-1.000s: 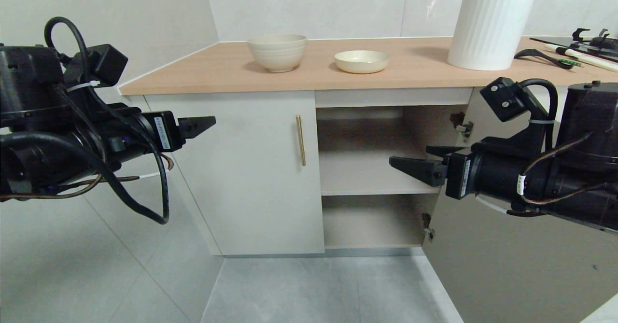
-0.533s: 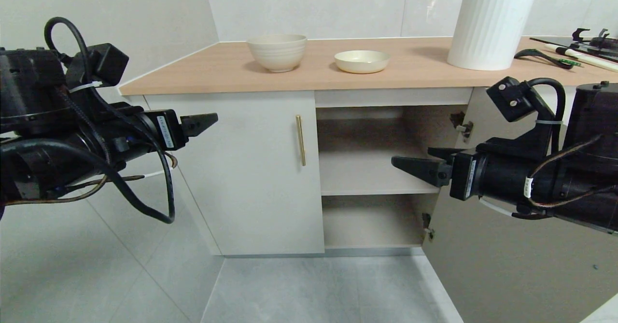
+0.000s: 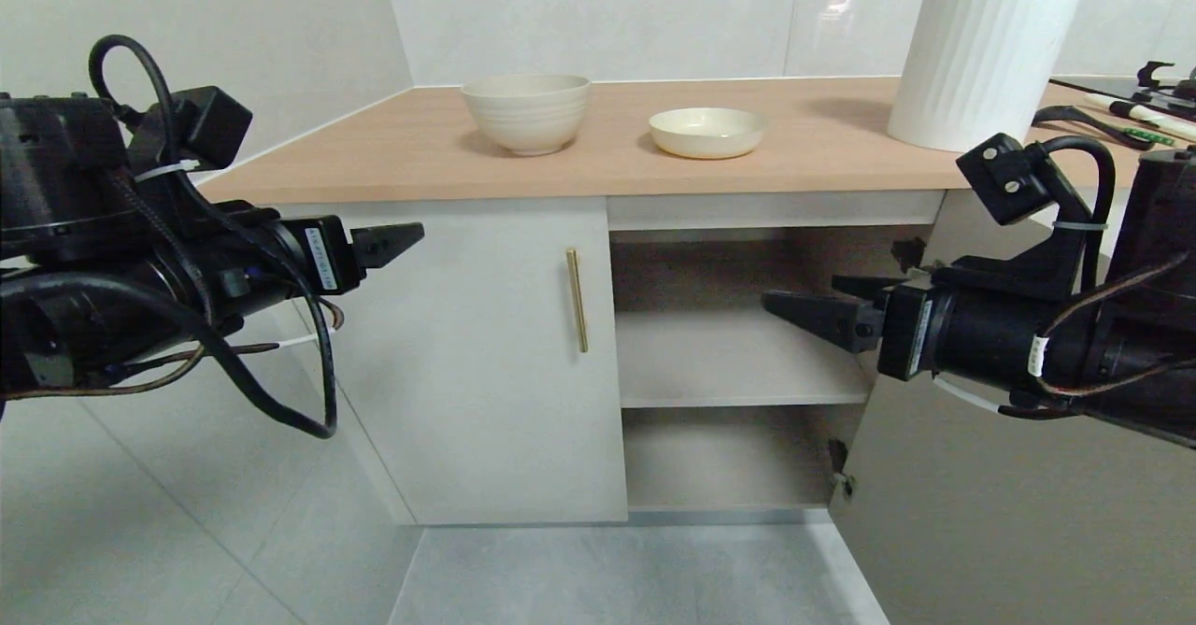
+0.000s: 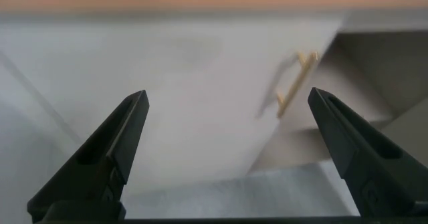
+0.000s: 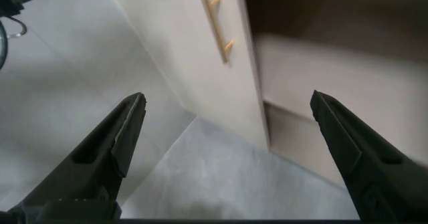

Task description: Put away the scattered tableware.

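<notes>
Cabinet (image 3: 766, 209): right half is standing open. The shelf (image 3: 729, 363) and the floor under it are holding nothing that I can see. The left half is staying shut behind its door (image 3: 467, 354).
Counter (image 3: 374, 163): is carrying all the tableware, above the cabinet.
Open door (image 3: 981, 513): is hanging out just beside the right arm. Risk: the arm may be clipping it on any trip from counter to shelf.
Cylinder (image 3: 990, 46): tall, ribbed and white, is standing on the counter toward the right. Risk: a high right-arm swing could be tipping it.
Left hand (image 3: 397, 240): is hovering before the shut door, below counter level, released, fingers (image 4: 114, 150) spread wide, gripping nothing.
Right hand (image 3: 804, 296): is hovering at the open compartment's mouth, released too, empty.
Bowl (image 3: 527, 113): is sitting upright on the counter over the shut door and looks empty. Risk: the smooth round wall may be slipping from a shallow pinch.
Dish (image 3: 707, 132): is sitting near the bowl, apart from it, above the open half, nothing in it. Risk: its low rim is offering little to grip, so it could be sliding toward the edge.
</notes>
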You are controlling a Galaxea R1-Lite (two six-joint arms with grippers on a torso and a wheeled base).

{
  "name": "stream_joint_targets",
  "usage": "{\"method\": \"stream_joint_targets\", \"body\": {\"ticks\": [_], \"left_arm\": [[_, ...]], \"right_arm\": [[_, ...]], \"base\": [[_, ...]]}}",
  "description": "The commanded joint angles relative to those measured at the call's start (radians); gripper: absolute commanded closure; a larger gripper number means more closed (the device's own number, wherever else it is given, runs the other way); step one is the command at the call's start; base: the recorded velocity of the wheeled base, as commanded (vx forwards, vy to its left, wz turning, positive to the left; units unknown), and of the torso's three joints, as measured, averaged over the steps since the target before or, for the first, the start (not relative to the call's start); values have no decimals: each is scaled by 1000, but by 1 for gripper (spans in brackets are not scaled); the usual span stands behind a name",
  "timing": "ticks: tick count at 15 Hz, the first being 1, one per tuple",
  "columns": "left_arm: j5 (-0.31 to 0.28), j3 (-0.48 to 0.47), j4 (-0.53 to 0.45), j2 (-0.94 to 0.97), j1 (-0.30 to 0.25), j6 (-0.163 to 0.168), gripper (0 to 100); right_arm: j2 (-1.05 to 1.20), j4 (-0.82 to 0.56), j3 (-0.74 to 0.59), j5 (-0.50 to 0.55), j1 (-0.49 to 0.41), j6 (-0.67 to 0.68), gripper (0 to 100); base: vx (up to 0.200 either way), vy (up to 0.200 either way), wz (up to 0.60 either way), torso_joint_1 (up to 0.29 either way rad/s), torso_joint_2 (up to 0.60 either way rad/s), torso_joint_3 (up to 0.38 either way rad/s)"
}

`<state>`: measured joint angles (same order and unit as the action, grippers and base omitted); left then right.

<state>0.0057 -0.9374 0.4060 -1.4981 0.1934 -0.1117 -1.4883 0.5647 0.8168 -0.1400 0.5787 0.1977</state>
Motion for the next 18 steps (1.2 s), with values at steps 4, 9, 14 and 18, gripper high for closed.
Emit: {"method": "stream_joint_targets", "body": {"ticks": [4,9,14,18], "left_arm": [[0,8,5,9,15,0,0],[0,8,5,7,15,0,0],[0,8,5,4,15,0,0],[0,9,5,2,17,-2,0]], "right_arm": [[33,1,-4,0,1,0,0],[51,-2,-16,-1,24,-1,0],[51,-2,-16,-1,24,-1,0],[51,0,-15,0,24,-1,0]], "base": [[100,0,0,0,4,0],[0,0,0,1,-26,-28],[0,0,0,42,-327,-329],[0,0,0,104,-499,-344]]}}
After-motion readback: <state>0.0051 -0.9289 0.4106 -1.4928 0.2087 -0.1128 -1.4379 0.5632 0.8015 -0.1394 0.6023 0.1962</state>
